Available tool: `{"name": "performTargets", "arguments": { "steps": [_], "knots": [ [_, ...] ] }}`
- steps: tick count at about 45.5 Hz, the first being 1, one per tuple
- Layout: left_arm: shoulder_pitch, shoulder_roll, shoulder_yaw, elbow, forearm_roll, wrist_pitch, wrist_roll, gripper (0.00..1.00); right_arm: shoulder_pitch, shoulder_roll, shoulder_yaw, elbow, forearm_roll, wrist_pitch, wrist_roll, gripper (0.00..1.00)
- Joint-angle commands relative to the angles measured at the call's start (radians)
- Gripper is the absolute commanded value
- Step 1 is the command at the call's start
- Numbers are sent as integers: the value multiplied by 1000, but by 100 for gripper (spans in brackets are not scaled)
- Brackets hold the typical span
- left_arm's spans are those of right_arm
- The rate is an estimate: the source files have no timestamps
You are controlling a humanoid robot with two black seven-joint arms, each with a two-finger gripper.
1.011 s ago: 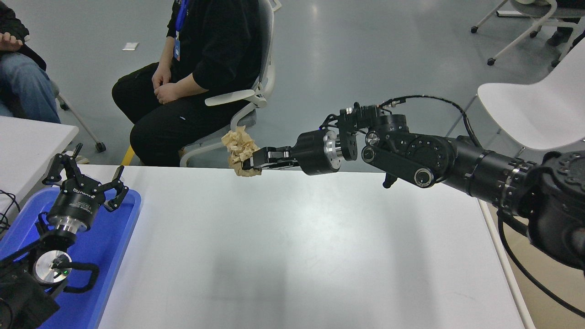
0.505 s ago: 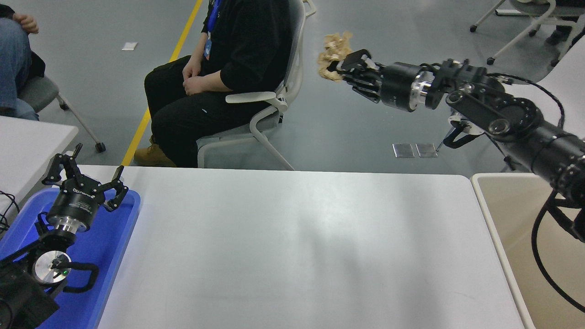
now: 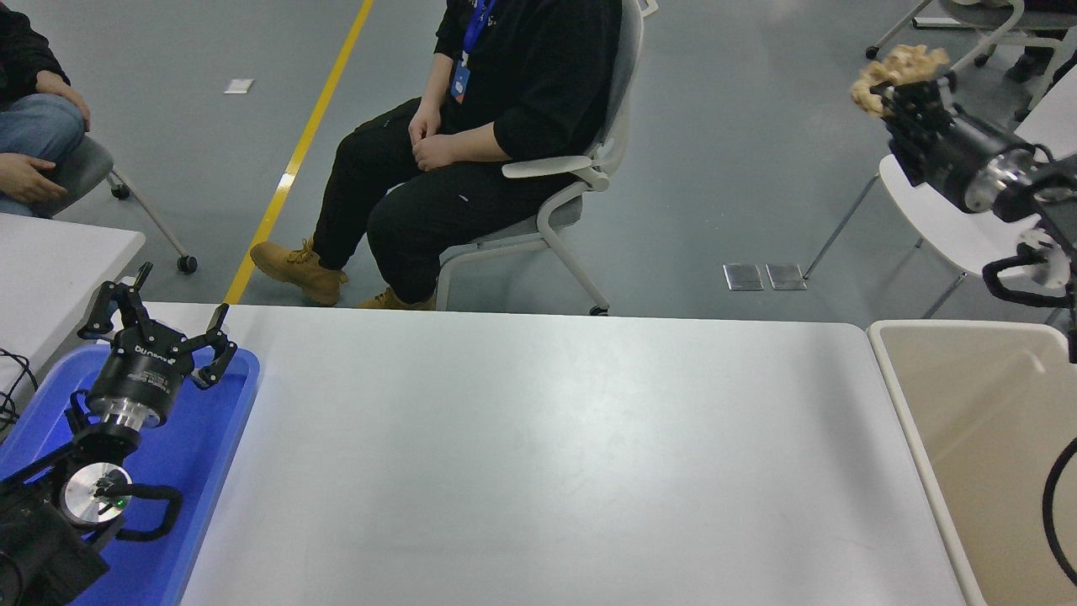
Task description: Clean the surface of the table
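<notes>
The table surface (image 3: 538,454) is a wide glossy white-grey top that fills the lower middle of the head view. My right gripper (image 3: 893,87) is high at the upper right, beyond the table's right end, shut on a crumpled tan paper wad (image 3: 897,66). It holds the wad in the air above a beige bin (image 3: 976,438) that stands beside the table's right edge. My left gripper (image 3: 160,324) is parked open at the lower left over a blue tray (image 3: 202,446).
A person in black (image 3: 480,143) sits on a grey chair beyond the far edge. Another person's arm and knee (image 3: 34,151) show at the upper left. A smaller white table corner (image 3: 50,261) is at the left. A white chair (image 3: 934,219) stands behind the right arm.
My right arm has swung up and to the right with the paper wad, from over the table's far edge to high above the bin. The seated person has rolled to the right.
</notes>
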Motion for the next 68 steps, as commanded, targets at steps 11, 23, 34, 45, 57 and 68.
{"name": "performTargets", "arguments": {
  "steps": [11,23,34,45,57,68],
  "knots": [
    [0,0,1,0,0,0,0,100,-131,-75,1,-85,95,-194,-67,0],
    [0,0,-1,0,0,0,0,100,-156,-92,41,-87,95,-243,-148,0],
    [0,0,1,0,0,0,0,100,-206,-110,53,-87,95,-264,-213,0],
    [0,0,1,0,0,0,0,100,-300,-135,36,-85,72,-269,-213,0],
    [0,0,-1,0,0,0,0,100,-399,-123,-42,-76,-46,-307,-331,0],
    [0,0,-1,0,0,0,0,100,-476,-83,-166,-67,-61,-300,-382,0]
  ]
}}
